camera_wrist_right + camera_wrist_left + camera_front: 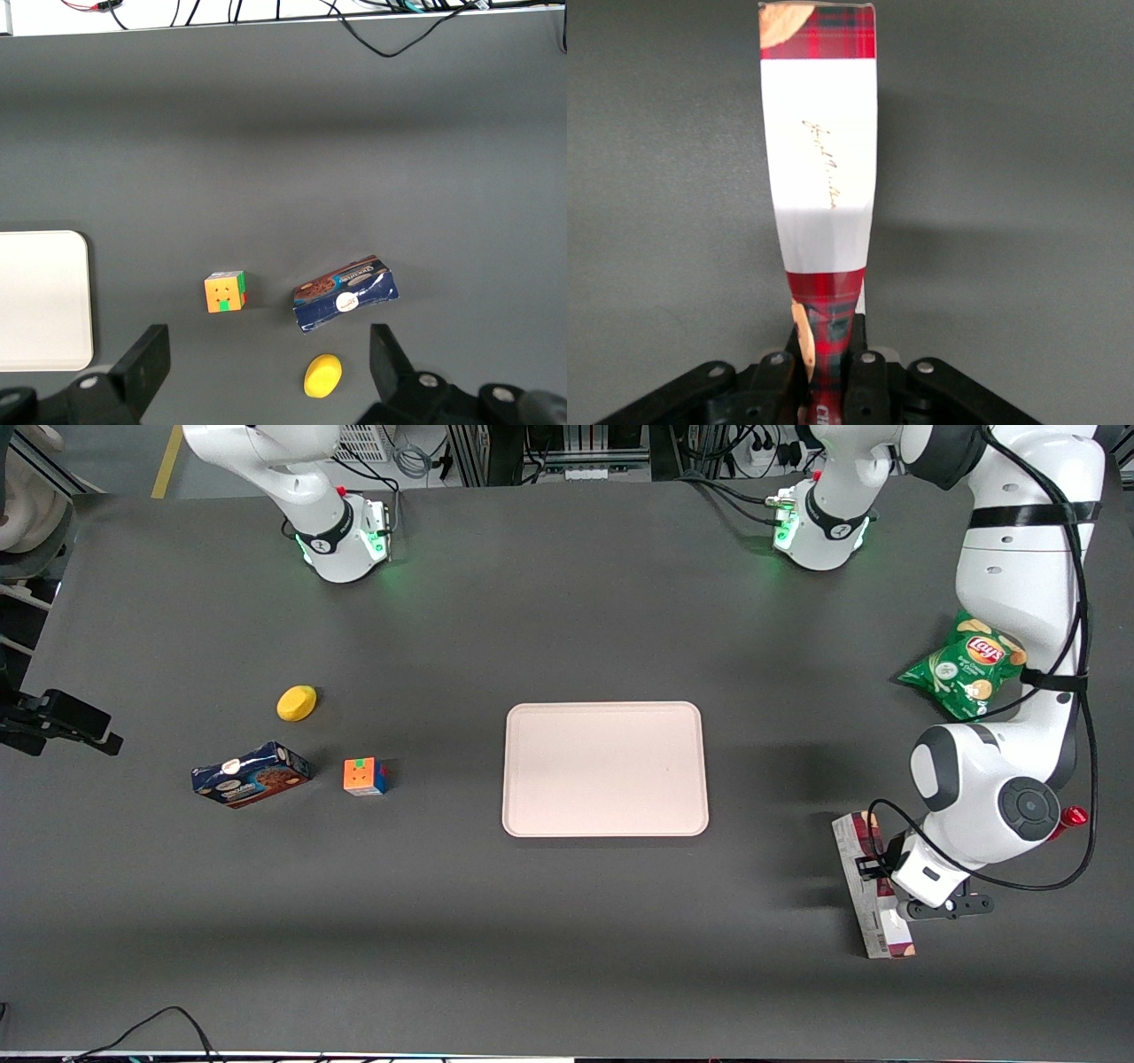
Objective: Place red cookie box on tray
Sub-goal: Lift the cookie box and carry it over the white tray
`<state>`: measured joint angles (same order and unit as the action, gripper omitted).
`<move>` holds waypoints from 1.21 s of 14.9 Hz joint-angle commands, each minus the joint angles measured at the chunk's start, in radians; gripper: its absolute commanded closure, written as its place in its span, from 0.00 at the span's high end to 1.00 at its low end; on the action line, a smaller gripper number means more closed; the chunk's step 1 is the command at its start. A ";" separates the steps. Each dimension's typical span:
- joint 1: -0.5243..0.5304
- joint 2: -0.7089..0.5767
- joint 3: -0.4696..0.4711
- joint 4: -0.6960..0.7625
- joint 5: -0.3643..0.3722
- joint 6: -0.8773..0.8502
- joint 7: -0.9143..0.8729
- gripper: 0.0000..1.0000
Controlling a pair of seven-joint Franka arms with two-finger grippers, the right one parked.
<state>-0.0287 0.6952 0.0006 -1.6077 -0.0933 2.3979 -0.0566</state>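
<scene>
Fingers (864,372) of the left gripper (827,376) clamp the middle of the long red plaid cardboard cookie box (819,177), near the table's working-arm end. Flat pinkish-beige plastic tray (606,770) sits mid-table, bare. Grasp done; lift, carry, placement remain.

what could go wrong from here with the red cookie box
The hand grips the red cookie box near its middle, fingers shut on its narrow sides, so either end may sag or swivel when lifted. The carton already looks pinched in at the grip, so it may crush further. The tray lies well off toward the parked arm, a long carry on which a loose grip could slip.
</scene>
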 commanded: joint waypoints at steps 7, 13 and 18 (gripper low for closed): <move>-0.098 -0.209 0.010 0.077 0.055 -0.350 0.017 0.00; -0.152 -0.342 -0.060 0.078 0.047 -0.509 -0.078 0.00; -0.208 -0.410 -0.143 0.011 0.058 -0.519 -0.289 0.00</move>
<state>-0.2078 0.3437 -0.0983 -1.5294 -0.0534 1.8801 -0.2082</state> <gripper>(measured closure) 0.837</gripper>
